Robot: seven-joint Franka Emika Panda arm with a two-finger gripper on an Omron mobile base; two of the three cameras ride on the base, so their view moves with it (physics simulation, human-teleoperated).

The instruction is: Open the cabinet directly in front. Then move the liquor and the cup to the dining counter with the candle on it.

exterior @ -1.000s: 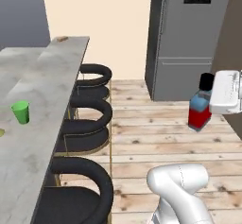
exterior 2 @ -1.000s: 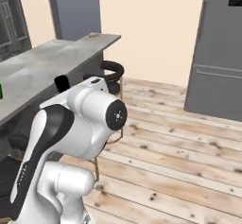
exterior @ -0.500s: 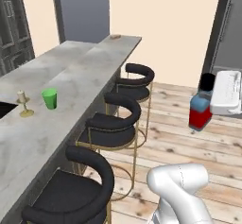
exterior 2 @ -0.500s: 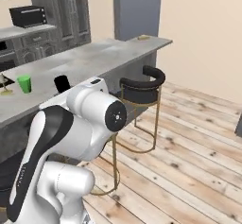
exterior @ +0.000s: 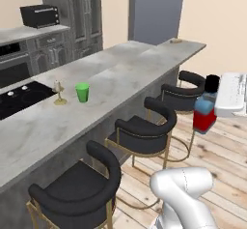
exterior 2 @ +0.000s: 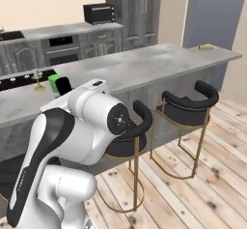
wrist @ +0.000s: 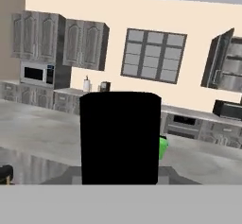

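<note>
My gripper (exterior: 215, 102) is shut on the liquor (exterior: 204, 115), a squarish bottle with a blue top, red label and black cap, held in the air right of the stools. The bottle's black cap (wrist: 119, 137) blocks the middle of the hand view and also pokes up behind my arm (exterior 2: 62, 85). The green cup (exterior: 82, 92) stands on the dining counter (exterior: 125, 73), next to the candle (exterior: 59, 93) on its gold holder. Part of the cup (wrist: 163, 147) shows behind the cap. A cabinet (wrist: 226, 61) on the far wall has its door open.
Three black stools with gold legs (exterior: 143, 131) line the counter's near side. A black cooktop (exterior: 21, 96) is set in the counter's left end. A black toaster oven (exterior: 40, 15) sits on the back counter. Wooden floor lies open to the right (exterior 2: 212, 175).
The whole picture has swung as the base moved: the fridge side is gone and the counter with cup, candle and cooktop now lies ahead. The bottle stays in my grip.
</note>
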